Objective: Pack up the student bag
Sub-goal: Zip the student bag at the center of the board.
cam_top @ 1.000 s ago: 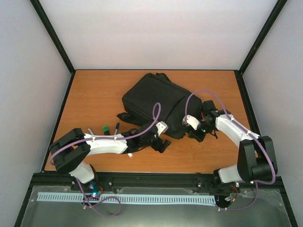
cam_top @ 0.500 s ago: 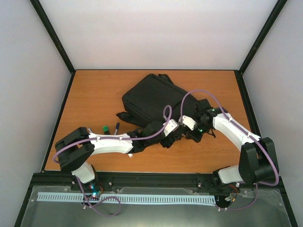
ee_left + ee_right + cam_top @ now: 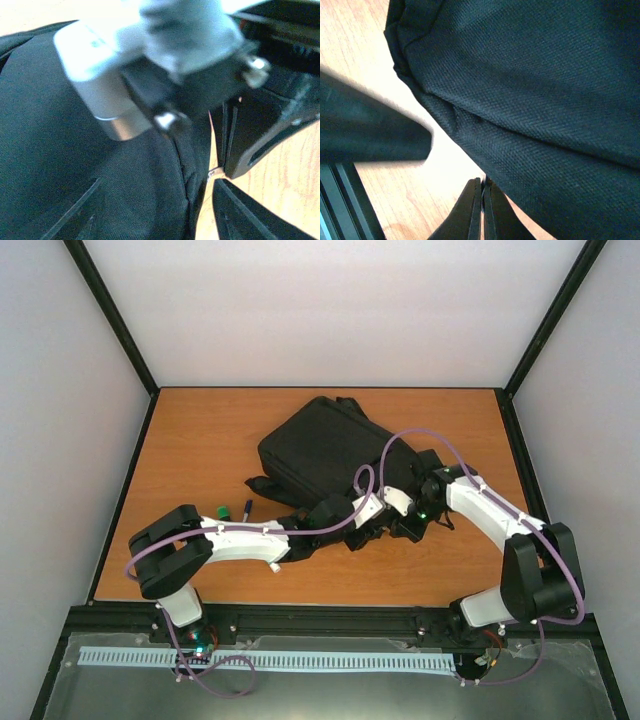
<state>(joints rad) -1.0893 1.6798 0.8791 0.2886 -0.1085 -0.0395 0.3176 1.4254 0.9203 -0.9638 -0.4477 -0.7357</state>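
The left claw (image 3: 157, 186) stands part-way apart. Its two black fingers (image 3: 240, 217) sit astride a seam of the one large black fabric backpack (image 3: 322, 448), clamping nothing I can make out. The right claw (image 3: 482, 197) is pinched shut on a thin bit at the bag's edge. The bag lies slantwise mid-way across the orange-brown wooden table (image 3: 200, 440). Only the left wrist view shows the right claw's white-and-black body close ahead. Only the overhead view shows both arms meeting at the bag's near corner and, to its left, two writing things: one green-capped marker (image 3: 221, 511) and one dark blue pen (image 3: 247, 510).
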